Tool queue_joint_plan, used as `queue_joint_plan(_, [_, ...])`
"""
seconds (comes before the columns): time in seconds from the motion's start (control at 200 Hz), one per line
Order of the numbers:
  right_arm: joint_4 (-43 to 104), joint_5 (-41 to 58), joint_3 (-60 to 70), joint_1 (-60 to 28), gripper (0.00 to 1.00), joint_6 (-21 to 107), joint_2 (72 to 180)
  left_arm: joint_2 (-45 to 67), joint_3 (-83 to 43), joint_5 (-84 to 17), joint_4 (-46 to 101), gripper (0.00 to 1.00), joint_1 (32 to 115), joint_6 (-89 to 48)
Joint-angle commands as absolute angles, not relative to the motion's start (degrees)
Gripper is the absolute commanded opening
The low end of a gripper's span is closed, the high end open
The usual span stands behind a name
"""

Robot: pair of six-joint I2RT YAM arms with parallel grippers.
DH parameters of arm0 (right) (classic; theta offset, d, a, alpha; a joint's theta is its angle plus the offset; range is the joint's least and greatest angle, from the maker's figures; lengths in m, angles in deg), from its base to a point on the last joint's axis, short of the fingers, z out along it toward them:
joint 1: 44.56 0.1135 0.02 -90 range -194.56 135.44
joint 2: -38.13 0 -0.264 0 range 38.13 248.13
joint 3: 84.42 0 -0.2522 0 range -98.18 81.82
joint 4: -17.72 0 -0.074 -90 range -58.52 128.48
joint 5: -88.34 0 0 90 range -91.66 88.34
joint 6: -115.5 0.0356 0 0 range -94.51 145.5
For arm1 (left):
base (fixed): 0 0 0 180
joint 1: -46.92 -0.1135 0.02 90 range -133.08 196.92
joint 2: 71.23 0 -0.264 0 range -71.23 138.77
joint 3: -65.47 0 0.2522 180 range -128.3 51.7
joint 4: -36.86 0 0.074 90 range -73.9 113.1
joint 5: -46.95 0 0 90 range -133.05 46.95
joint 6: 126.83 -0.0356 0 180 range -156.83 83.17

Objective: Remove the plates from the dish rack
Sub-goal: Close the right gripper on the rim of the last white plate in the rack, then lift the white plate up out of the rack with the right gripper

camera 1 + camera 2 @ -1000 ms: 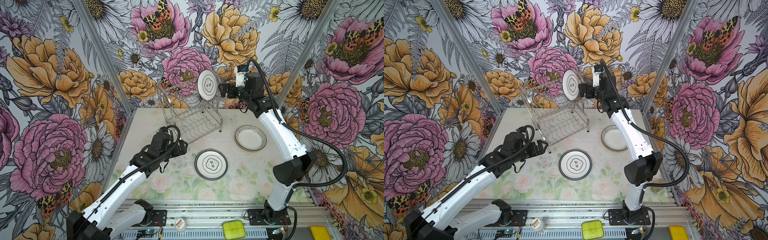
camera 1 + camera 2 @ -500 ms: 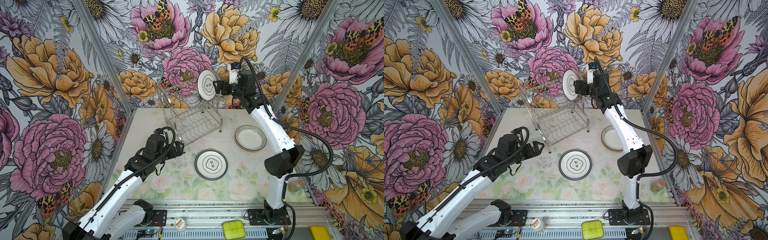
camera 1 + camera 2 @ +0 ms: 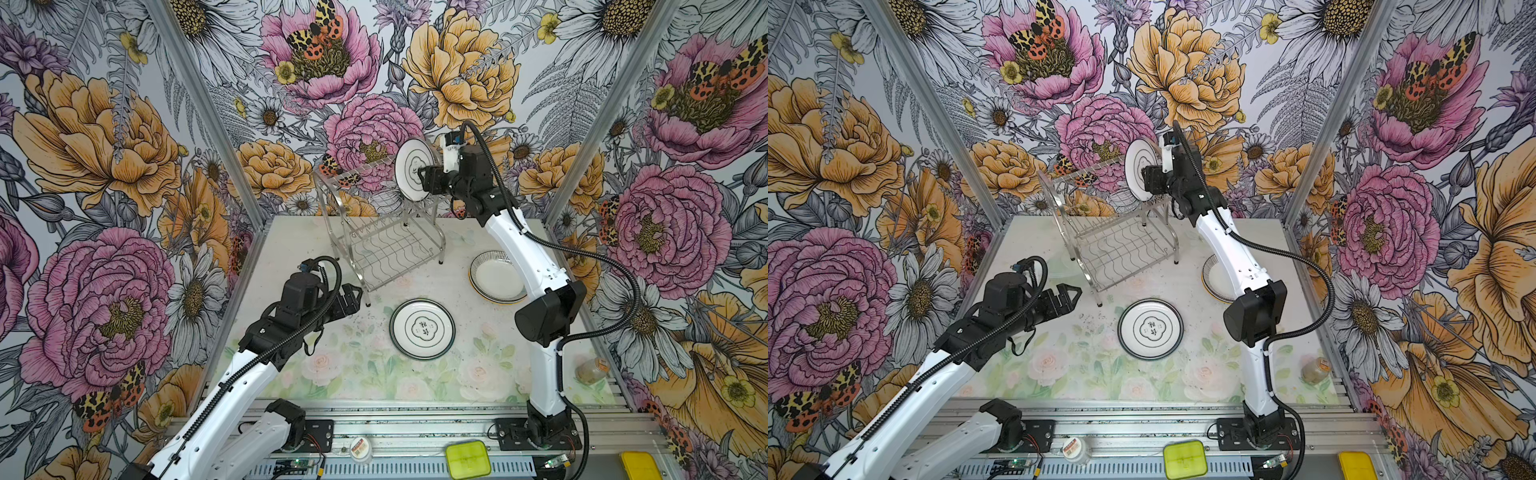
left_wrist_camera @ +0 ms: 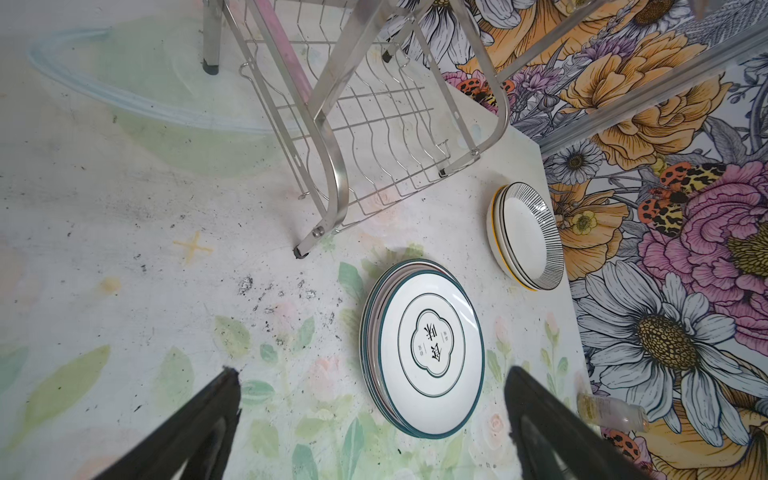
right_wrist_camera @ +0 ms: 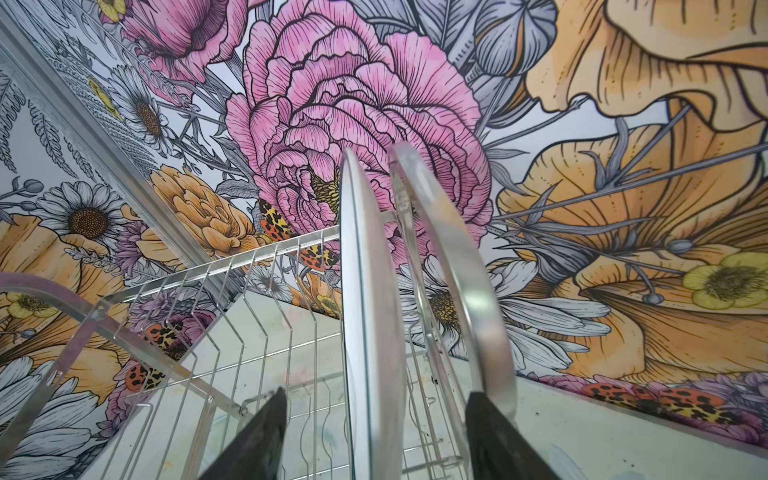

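Observation:
The dish rack [image 3: 386,245] [image 3: 1117,245] stands at the back of the table. One white plate [image 3: 411,168] [image 3: 1138,174] stands upright on edge in its upper tier. My right gripper [image 3: 426,183] [image 3: 1148,183] straddles that plate's rim. In the right wrist view the plate [image 5: 361,311] sits between the fingers of the right gripper [image 5: 377,392], with a gap on each side, so it is open. A teal-rimmed stack of plates [image 3: 422,328] [image 4: 432,357] and a striped-rim stack [image 3: 494,276] [image 4: 525,237] lie on the table. My left gripper [image 3: 355,295] [image 4: 372,370] hovers open and empty near the rack's front leg.
The rack's arched end loop [image 5: 457,270] stands close beside the plate, against my right finger. A small jar [image 3: 590,370] [image 4: 611,415] lies at the table's right front. A green box [image 3: 467,459] sits on the front rail. Floral walls close in on three sides.
My right gripper has moved left onto the plate in the rack and its jaws have narrowed around it. The left arm has drawn back slightly from the rack.

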State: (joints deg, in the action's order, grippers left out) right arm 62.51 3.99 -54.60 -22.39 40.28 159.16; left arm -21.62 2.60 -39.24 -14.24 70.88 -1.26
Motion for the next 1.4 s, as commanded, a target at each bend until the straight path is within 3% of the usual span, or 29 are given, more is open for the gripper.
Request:
queue_joint_plan(0.0, [61.6, 3.1, -57.5, -21.9, 0.62, 39.2, 160.9, -22.8, 3.3, -38.0, -14.6, 0.99, 70.2, -0.9])
queue_joint_plan(0.51, [61.8, 1.9, -59.6, -21.6, 0.38, 38.1, 164.3, -26.5, 4.6, -37.4, -16.2, 0.99, 68.3, 0.3])
queue_joint_plan(0.836, [61.7, 2.9, -59.2, -21.4, 0.09, 37.1, 164.1, -27.2, 5.1, -39.7, -16.5, 0.99, 67.5, 1.5])
queue_joint_plan(1.026, [61.7, 3.2, -59.3, -21.3, 0.0, 36.3, 163.7, -27.7, 5.4, -40.8, -16.6, 0.99, 67.5, 1.2])
queue_joint_plan(1.391, [60.4, -1.1, -62.9, -19.2, 0.0, 28.1, 163.6, -27.5, 6.9, -42.9, -16.6, 0.99, 67.5, 5.9])
